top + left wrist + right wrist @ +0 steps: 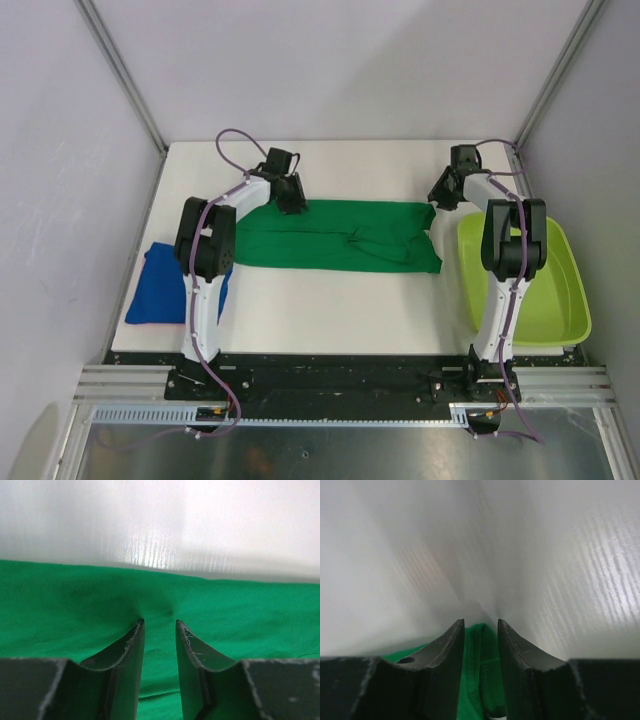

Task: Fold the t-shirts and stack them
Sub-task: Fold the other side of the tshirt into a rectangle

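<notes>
The dark green t-shirt point(340, 235) lies as a long folded strip across the middle of the table. My left gripper point(292, 203) is at its far left edge. In the left wrist view the gripper point(159, 622) has its jaws close together, with green cloth point(60, 605) puckered at the tips. My right gripper point(443, 197) is at the strip's far right corner. In the right wrist view the gripper point(481, 622) has its narrow jaws part open around a green hem fold point(480, 645). The royal blue t-shirt point(160, 285), with a pink edge, lies folded at the table's left edge.
A lime-green plastic tub point(540, 290) stands at the right side of the table, behind the right arm. White walls enclose the table at the back and on both sides. The arm bases stand at the near edge.
</notes>
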